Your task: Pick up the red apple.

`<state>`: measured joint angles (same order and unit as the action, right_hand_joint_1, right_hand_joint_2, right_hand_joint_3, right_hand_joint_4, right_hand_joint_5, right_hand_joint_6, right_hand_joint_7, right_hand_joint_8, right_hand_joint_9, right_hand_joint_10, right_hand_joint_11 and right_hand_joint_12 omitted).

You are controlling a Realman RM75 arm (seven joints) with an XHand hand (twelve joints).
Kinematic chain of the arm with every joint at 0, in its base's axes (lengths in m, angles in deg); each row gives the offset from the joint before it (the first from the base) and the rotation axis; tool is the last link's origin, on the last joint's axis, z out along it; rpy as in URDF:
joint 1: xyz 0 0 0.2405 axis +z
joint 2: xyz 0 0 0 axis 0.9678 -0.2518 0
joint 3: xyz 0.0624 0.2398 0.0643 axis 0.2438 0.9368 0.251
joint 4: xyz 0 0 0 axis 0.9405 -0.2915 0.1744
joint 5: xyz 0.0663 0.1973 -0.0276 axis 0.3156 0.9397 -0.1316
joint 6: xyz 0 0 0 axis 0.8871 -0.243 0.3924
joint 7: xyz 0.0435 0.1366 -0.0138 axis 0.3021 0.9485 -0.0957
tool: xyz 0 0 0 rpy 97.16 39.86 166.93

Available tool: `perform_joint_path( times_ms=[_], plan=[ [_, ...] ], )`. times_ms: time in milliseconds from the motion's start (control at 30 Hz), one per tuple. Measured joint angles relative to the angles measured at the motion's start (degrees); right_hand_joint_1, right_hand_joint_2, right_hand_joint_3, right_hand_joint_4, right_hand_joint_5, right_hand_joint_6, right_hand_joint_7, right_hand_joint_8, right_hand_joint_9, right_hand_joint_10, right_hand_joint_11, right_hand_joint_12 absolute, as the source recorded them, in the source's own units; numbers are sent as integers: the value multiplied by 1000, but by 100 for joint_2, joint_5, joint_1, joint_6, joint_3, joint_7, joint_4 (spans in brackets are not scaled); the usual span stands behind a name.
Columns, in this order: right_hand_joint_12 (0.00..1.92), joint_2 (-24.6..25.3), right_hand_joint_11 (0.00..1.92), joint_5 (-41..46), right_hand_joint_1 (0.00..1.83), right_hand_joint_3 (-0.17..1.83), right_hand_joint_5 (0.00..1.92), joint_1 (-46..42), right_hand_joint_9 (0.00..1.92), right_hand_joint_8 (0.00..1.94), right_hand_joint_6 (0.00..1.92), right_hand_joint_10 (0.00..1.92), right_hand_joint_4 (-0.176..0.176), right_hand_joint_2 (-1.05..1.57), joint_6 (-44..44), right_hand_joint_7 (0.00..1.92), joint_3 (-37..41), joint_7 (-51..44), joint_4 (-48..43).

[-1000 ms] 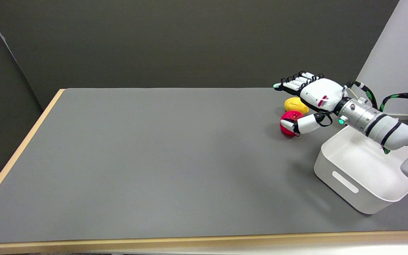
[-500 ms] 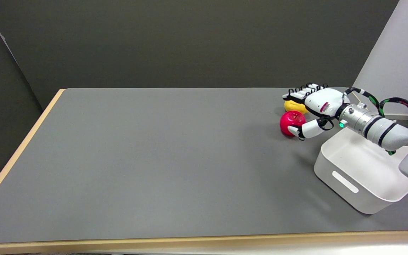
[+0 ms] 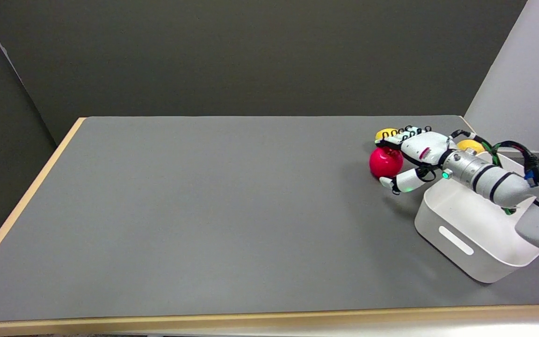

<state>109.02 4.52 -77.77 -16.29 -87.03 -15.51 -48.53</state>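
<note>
Hand: right hand [image 3: 417, 157] lay open, fingers [image 3: 393, 139] over the red apple's far side, thumb on its near side, nothing gripped.
Apple: red apple [image 3: 384, 161] sat on the gray surface [image 3: 213, 210], between fingers and thumb.
Bin: white bin [image 3: 475, 229] lay under the forearm.

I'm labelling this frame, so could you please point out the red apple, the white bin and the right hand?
apple [image 3: 384, 161], head view, middle of its visible red side.
bin [image 3: 456, 240], head view, front wall by the handle slot.
right hand [image 3: 418, 147], head view, white back of the hand.
</note>
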Motion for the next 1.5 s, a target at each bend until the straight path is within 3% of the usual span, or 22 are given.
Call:
perform_joint_path(
  times_ms=[633,1267,1500],
  plan=[
    [1201,245,62,-39,395,853,164,933,198,323,360,733,25,636,-170,273,-778,57,634],
    [1217,297,115,-36,370,949,200,649,257,408,438,779,21,601,-206,306,-542,64,470],
    [1245,297,127,-36,484,953,219,326,283,424,457,807,20,632,-193,329,-254,50,244]
  ],
)
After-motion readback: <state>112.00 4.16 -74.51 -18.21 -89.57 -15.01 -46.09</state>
